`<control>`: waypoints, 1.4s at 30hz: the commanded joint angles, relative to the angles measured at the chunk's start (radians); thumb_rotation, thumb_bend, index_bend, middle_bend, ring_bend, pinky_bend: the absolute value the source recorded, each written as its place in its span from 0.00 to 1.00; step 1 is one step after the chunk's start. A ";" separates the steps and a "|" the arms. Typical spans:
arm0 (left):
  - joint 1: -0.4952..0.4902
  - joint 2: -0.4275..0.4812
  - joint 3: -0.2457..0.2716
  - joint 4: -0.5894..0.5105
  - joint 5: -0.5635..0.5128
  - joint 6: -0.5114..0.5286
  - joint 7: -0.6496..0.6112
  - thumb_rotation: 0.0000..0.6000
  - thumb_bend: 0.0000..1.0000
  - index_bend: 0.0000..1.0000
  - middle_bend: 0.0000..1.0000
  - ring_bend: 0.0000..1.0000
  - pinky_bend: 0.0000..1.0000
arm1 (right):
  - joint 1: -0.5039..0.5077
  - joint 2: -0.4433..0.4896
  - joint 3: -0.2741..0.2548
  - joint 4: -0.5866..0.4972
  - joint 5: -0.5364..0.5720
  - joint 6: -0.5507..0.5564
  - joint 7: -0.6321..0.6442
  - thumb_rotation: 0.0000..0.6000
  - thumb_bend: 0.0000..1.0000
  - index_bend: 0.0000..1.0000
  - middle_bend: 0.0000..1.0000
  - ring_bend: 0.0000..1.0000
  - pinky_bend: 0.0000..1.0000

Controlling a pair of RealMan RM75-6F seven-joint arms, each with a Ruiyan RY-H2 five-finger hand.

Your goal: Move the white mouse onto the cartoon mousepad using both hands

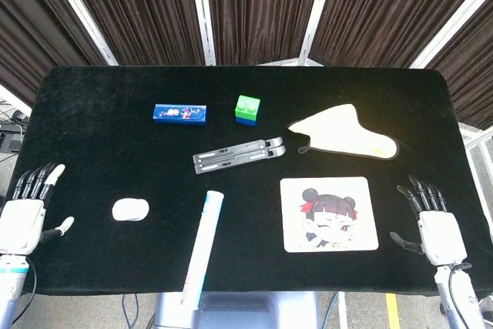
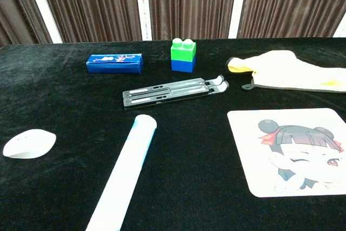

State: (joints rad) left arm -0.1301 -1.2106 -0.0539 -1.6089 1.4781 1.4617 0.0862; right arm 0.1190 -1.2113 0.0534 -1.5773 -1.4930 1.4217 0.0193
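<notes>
White mouse (image 1: 130,209) sits well left of the cartoon mousepad (image 1: 330,214), left hand (image 1: 27,217) and right hand (image 1: 431,225) both spread wide, holding nothing.

Even, bright overhead light fills both views, with only faint, soft shadows on the black tablecloth (image 1: 231,113). Both pictures are sharp, without glare or noticeable edge distortion.

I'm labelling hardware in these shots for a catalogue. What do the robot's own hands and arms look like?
Only the head view shows them. Each robot hand, left and right, has a white palm block, slim black fingers and a black thumb. The left's thumb and one finger have white tips. Below each, a white wrist section leads off frame; the left has a blue ring.
</notes>
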 commanded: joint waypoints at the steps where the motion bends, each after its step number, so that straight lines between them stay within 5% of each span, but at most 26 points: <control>1: 0.001 0.000 0.000 -0.001 0.001 0.001 0.002 1.00 0.22 0.00 0.00 0.00 0.00 | -0.001 0.000 -0.001 0.001 0.000 0.000 0.000 1.00 0.15 0.13 0.00 0.00 0.00; 24: -0.007 -0.009 0.006 -0.004 0.000 -0.017 0.024 1.00 0.23 0.00 0.00 0.00 0.00 | -0.004 0.008 -0.003 -0.014 -0.007 0.005 0.007 1.00 0.16 0.13 0.00 0.00 0.00; 32: -0.026 -0.056 0.015 0.030 -0.043 -0.081 0.079 1.00 0.23 0.17 0.00 0.00 0.00 | -0.005 0.013 -0.006 -0.016 -0.014 0.008 0.017 1.00 0.15 0.13 0.00 0.00 0.00; 42: -0.084 -0.175 0.000 0.111 -0.148 -0.213 0.190 1.00 0.22 0.24 0.00 0.00 0.00 | -0.002 0.012 -0.012 -0.025 -0.026 0.005 0.011 1.00 0.15 0.13 0.00 0.00 0.00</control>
State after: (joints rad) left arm -0.1997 -1.3653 -0.0476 -1.5107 1.3457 1.2656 0.2539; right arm 0.1164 -1.1993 0.0414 -1.6023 -1.5187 1.4265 0.0305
